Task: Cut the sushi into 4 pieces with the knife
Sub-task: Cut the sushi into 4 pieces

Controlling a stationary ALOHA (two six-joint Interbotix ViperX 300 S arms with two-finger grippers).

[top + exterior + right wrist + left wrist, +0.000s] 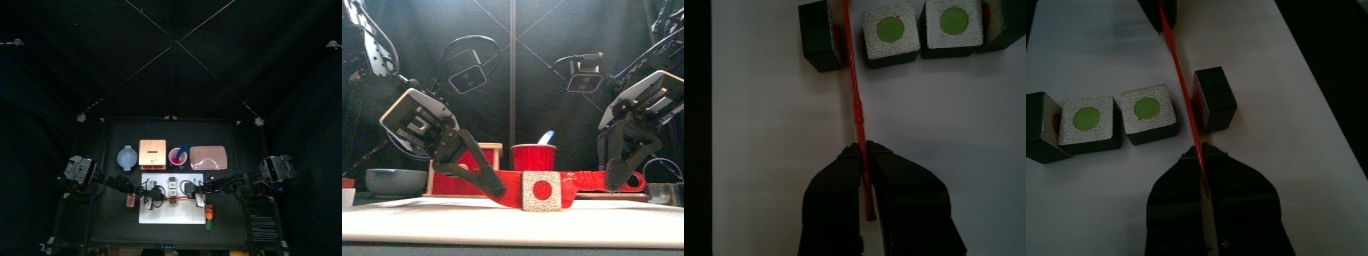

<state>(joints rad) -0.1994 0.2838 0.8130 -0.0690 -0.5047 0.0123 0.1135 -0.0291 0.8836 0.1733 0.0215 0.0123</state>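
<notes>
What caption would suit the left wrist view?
Left gripper holds the red knife between sushi blocks on a white board.

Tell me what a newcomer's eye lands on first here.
A red toy knife stretches across the white cutting board, with the left gripper and the right gripper each shut on one end, jaws closed around it. The blade lies between one dark green sushi block and the rest of the roll. Two face-up pieces show green centres.
</notes>
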